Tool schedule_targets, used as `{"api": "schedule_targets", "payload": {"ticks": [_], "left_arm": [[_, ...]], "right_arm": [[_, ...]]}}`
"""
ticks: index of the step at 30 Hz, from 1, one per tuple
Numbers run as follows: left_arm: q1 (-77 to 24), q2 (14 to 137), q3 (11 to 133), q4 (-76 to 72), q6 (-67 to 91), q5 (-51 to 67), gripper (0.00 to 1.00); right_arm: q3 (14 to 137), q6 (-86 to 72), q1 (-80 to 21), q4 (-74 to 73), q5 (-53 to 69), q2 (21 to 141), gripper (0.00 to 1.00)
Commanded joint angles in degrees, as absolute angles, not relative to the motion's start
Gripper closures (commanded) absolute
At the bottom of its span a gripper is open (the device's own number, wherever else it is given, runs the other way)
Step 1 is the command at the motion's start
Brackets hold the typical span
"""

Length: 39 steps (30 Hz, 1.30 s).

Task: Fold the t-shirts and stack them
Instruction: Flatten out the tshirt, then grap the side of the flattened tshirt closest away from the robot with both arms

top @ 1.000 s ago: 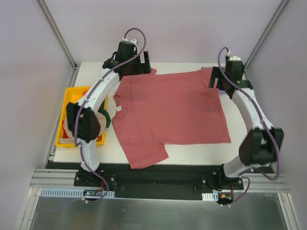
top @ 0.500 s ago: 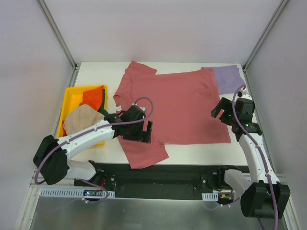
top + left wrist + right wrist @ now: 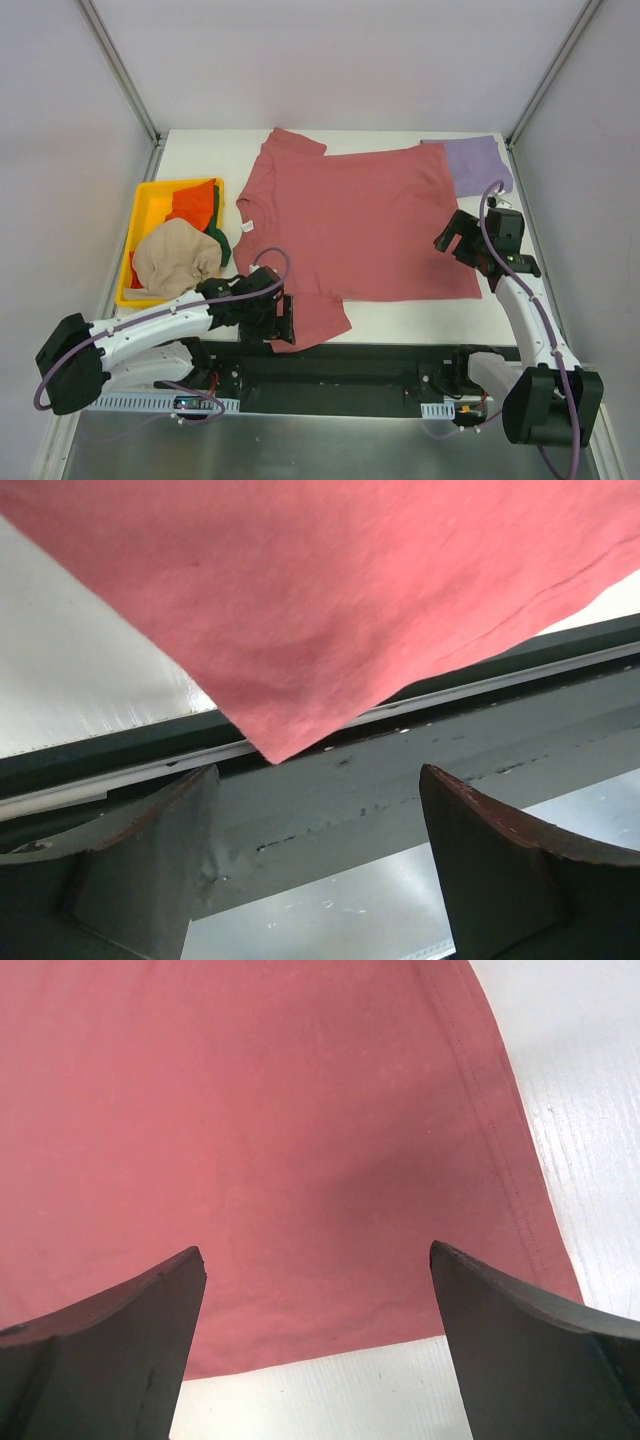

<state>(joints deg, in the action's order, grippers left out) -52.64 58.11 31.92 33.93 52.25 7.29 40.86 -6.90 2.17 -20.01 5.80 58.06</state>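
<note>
Dusty red t-shirt (image 3: 350, 225) lies flat mid-surface (image 3: 200, 155). The left arm (image 3: 150, 325) has dropped to the shirt's lower-left sleeve, and the right arm (image 3: 520, 290) is at its right hem. Left wrist: left fingers (image 3: 150, 850) apart, sleeve corner above. Right wrist: right fingers (image 3: 520, 1350) apart over the hem. Folding is likely imminent.

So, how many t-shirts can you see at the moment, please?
5: the dusty red shirt spread mid-table, the lavender shirt at the far right corner, and the beige shirt, orange shirt and dark green shirt heaped in the yellow bin. Others may be buried there.
</note>
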Motion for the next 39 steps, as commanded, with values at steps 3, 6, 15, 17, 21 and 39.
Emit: {"api": "schedule_targets", "payload": {"ticks": [3,6,15,17,21,39], "left_arm": [[-54.6,59.6,28.4,32.6,60.0,8.8,0.23],[-54.8,61.3,27.7,30.2,61.3,9.6,0.31],[-55.0,66.7,28.9,25.9,61.1,6.2,0.49],[-55.1,69.0,30.1,25.8,60.3,7.3,0.62],[-55.3,70.0,31.7,25.8,58.5,8.7,0.95],[-50.2,65.2,44.0,24.1,42.0,12.7,1.00]], "right_arm": [[40.3,-7.8,2.4,-19.3,4.8,56.3,0.04],[40.3,-7.8,2.4,-19.3,4.9,57.0,0.04],[40.4,-7.6,2.4,-19.3,5.1,58.0,0.04],[40.4,-7.6,2.4,-19.3,4.9,57.9,0.04],[40.3,-7.6,2.5,-19.9,4.3,57.9,0.04],[31.6,-13.8,5.6,-34.0,-4.2,44.7,0.03]]}}
